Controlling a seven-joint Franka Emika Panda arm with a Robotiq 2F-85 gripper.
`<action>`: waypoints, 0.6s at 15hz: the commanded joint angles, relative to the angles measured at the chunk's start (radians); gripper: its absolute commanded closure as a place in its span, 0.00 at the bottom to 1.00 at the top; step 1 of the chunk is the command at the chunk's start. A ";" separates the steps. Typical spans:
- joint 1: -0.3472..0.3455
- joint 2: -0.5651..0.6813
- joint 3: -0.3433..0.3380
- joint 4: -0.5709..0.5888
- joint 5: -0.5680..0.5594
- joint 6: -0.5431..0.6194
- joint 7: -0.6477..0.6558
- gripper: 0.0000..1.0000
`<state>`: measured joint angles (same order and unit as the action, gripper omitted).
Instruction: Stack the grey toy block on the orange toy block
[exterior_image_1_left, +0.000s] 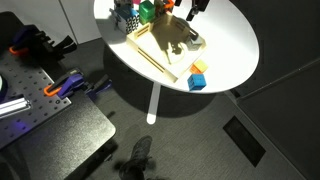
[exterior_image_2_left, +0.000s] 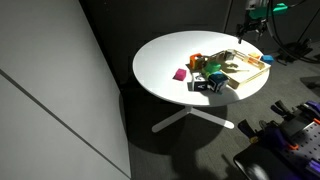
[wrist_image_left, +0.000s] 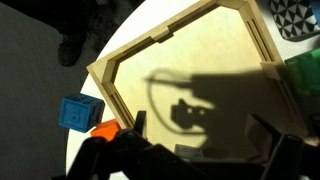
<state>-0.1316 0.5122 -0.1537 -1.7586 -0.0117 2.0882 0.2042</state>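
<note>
The orange toy block (exterior_image_1_left: 197, 68) is a small cube on the white round table (exterior_image_1_left: 235, 45), just outside the wooden tray (exterior_image_1_left: 150, 60) and touching a bright blue cube (exterior_image_1_left: 197, 83). In the wrist view the orange toy block (wrist_image_left: 105, 128) is half hidden behind my left finger, next to the blue cube (wrist_image_left: 78, 112). My gripper (wrist_image_left: 205, 128) hangs over the tray's floor with its fingers wide apart and the grey toy block below, between them. It also shows at the top of an exterior view (exterior_image_1_left: 195, 12). Its shadow falls on the tray. I can make out the grey toy block.
Green and other coloured blocks (exterior_image_1_left: 145, 10) and a dark patterned object (wrist_image_left: 300, 15) crowd the tray's far side. The orange and blue cubes lie close to the table's edge. A workbench with tools (exterior_image_1_left: 40, 80) stands beside the table.
</note>
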 joint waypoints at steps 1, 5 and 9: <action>-0.010 0.095 -0.007 0.109 0.024 0.019 0.048 0.00; -0.018 0.179 -0.014 0.194 0.032 0.052 0.065 0.00; -0.032 0.259 -0.016 0.278 0.041 0.076 0.064 0.00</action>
<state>-0.1501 0.7017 -0.1678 -1.5729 0.0099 2.1580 0.2530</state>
